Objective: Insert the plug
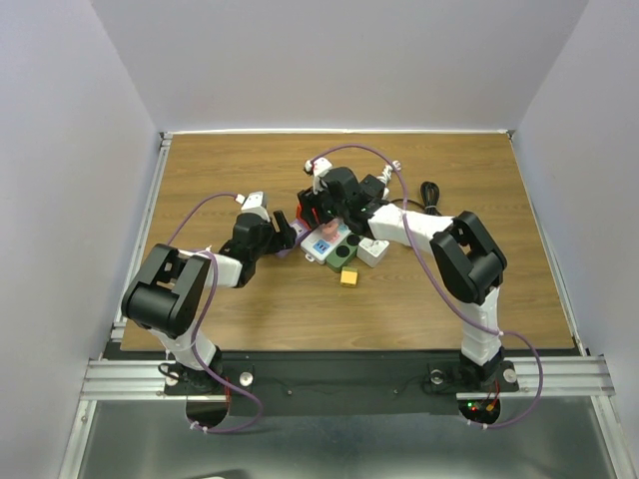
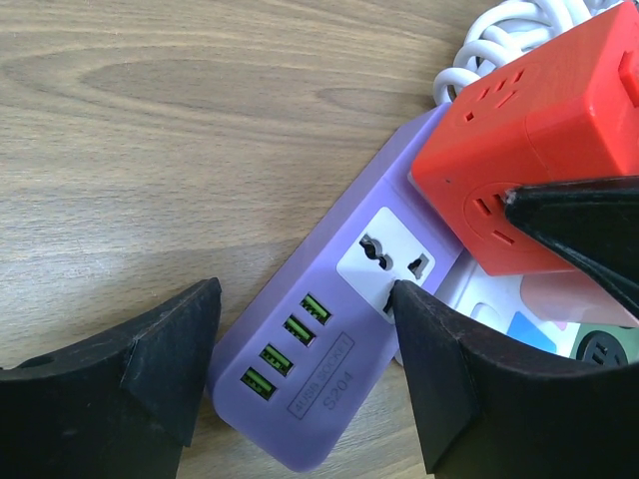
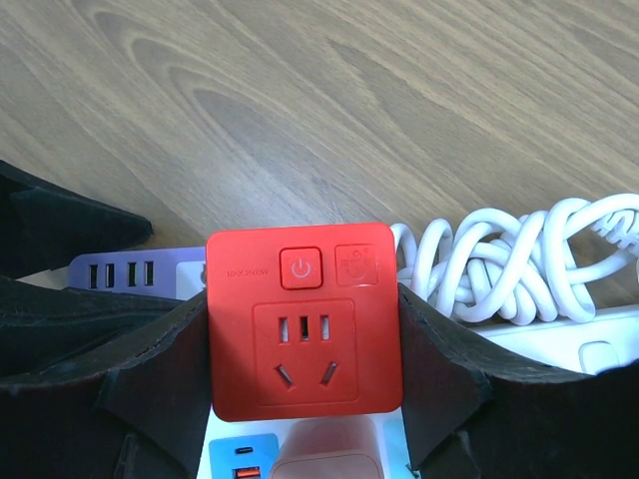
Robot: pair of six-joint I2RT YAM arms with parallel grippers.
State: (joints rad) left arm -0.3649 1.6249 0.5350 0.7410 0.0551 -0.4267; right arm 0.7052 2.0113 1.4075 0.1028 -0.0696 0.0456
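Observation:
The plug is a red cube adapter (image 3: 305, 329) with a power button and a socket face. My right gripper (image 3: 302, 299) is shut on its two sides and holds it at the far end of a purple power strip, beside a white one with a blue USB panel. In the top view the red plug (image 1: 311, 212) sits mid-table under the right gripper (image 1: 319, 207). The purple power strip (image 2: 300, 359) with green USB ports and a white socket lies slantwise on the table. My left gripper (image 2: 305, 299) is open, one finger on each side of the strip's near end. The plug's pins are hidden.
A coiled white cord (image 3: 499, 259) lies right of the plug. A pink block (image 3: 324, 454) sits on the white strip below it. A green socket block (image 1: 344, 254), a yellow block (image 1: 348, 277), a white cube (image 1: 373, 251) and a black cable (image 1: 431, 195) lie nearby.

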